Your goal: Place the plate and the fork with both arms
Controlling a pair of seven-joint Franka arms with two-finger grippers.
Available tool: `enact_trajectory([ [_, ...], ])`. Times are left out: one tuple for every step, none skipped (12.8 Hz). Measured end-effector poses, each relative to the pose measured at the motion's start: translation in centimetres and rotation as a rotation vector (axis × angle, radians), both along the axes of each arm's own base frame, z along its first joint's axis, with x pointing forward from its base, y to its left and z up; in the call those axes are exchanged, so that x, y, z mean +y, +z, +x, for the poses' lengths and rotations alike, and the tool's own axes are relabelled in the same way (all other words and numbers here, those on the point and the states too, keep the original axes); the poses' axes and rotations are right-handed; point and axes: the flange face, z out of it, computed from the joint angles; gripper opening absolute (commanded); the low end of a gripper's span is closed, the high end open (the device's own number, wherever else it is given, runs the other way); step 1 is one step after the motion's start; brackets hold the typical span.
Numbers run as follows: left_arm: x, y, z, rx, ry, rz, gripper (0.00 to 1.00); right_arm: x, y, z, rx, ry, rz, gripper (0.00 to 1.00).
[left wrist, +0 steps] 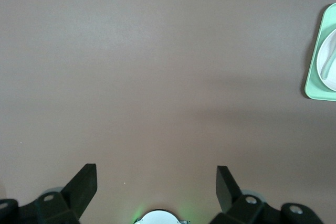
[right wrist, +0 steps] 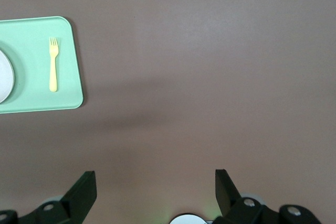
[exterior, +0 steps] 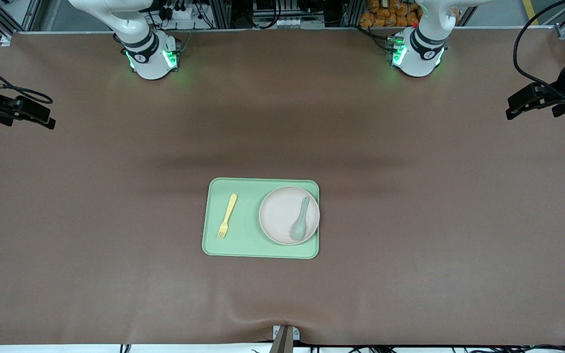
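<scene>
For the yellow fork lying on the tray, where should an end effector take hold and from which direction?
Probably at mid-handle, from straight above. The fork lies flat on the tray, apart from the plate, tines nearer the front camera. Its narrow handle fits between fingers set across it. The right end effector, open over bare table, is on the fork's end.

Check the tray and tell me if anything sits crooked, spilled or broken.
Nothing stands out. The fork lies flat on the tray, beside the plate, which holds a green spoon. No spills or damage show. Both the left gripper and right gripper are open over bare table.
</scene>
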Motion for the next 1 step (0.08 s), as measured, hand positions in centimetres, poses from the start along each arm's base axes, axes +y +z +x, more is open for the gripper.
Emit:
enact_trajectory([
  [0.04,0.46,-0.04,-0.008,0.001,0.0,1.0,0.02,0.0,0.01,0.0,0.0,0.0,1.0],
])
